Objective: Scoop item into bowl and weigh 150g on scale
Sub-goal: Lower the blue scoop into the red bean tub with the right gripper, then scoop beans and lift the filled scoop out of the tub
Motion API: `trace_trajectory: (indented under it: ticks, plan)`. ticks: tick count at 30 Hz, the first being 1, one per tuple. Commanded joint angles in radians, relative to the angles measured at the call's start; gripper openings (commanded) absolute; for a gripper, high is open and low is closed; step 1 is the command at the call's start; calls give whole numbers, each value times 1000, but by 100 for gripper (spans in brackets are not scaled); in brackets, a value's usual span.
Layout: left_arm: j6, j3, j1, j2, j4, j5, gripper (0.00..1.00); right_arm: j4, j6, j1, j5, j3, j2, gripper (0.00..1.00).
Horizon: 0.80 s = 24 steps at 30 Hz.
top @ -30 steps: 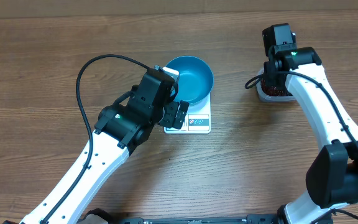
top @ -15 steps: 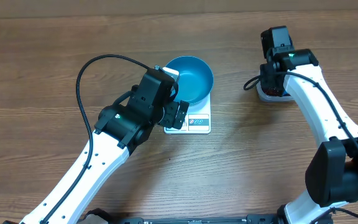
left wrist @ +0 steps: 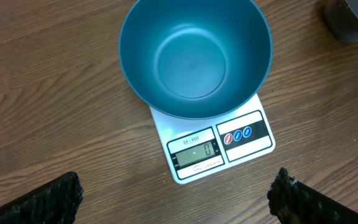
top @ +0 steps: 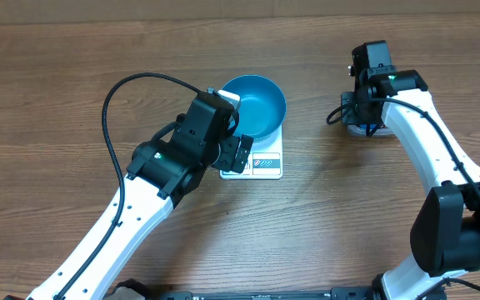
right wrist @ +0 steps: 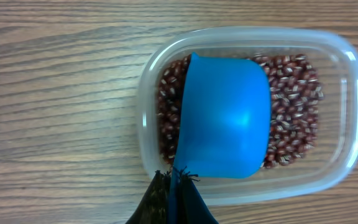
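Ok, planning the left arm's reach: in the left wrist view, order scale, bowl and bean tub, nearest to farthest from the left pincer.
1. scale, directly ahead, centre.
2. bowl, sitting on the scale's far end.
3. bean tub, off at the top right.

A brown wooden table (top: 48, 108) filled nearly the whole overhead view, its grain running from 9 o'clock to 3 o'clock in darker and paler streaks. Along the 12 o'clock edge ran a narrow, paler tan strip (top: 223, 7); what it was could not be told. The light was even and soft, leaving only faint shadows on the wood.
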Motion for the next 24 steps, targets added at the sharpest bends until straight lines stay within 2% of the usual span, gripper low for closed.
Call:
trace_trajectory:
  ticks: [1,9,16,24]
  plan:
    - [20,18,0,-16,0,9,100,5,33,4,-112,-11,5,4]
    - [20,18,0,-16,0,10,100,12,62,-76,-191,-2,5,4]
    - [20,18,0,-16,0,9,100,27,58,-211,-463,-2,5,4]
    - [20,18,0,-16,-1,9,100,8,54,-341,-687,-2,5,4]
